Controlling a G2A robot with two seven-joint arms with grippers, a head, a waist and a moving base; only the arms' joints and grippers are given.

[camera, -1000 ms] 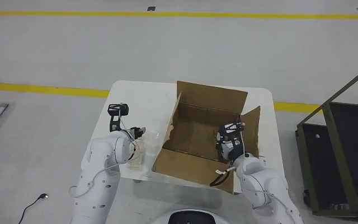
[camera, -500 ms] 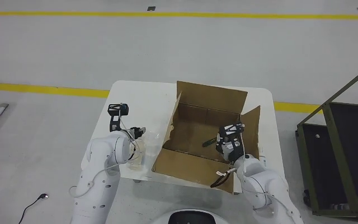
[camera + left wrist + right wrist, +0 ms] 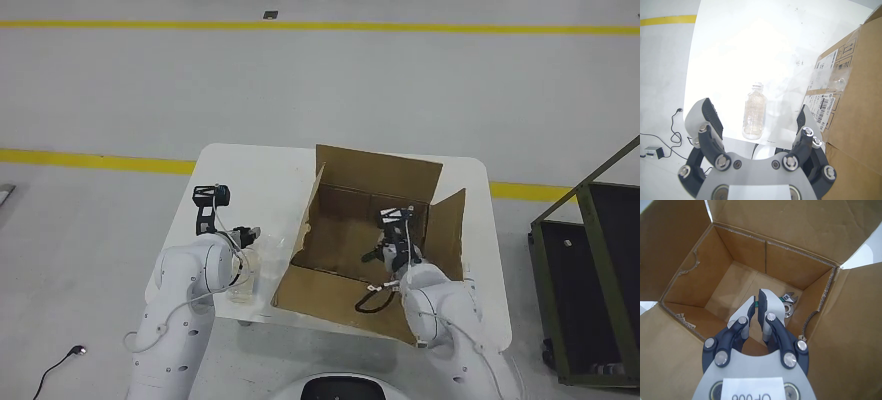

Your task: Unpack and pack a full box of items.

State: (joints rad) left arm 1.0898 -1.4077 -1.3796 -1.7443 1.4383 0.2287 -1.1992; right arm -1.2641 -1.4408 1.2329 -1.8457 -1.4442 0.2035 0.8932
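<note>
At the table's (image 3: 745,47) near edge lies a clear bottle (image 3: 754,117), near the cardboard box (image 3: 745,255). The left end effector (image 3: 755,106) hangs released above it. Farther in, the right end effector (image 3: 757,295), clenched to a slit and empty, hangs over the open box. On the box floor, in one corner, a green-handled wrench (image 3: 790,297) and a metal flange (image 3: 788,311) lie.

**Around the worktop: floor, lines, a frame, a cable**

From my seat, the white worktop (image 3: 250,165) stands on a pale grey floor (image 3: 300,90). One yellow line (image 3: 320,26) crosses the floor far behind it. A second yellow line (image 3: 90,160) runs nearer and passes behind the worktop. Off to the right, well apart, I see a dark green metal frame (image 3: 565,300). On the floor to the left lies a thin black cable (image 3: 676,130), and a small grey box (image 3: 654,153) sits near it.
</note>
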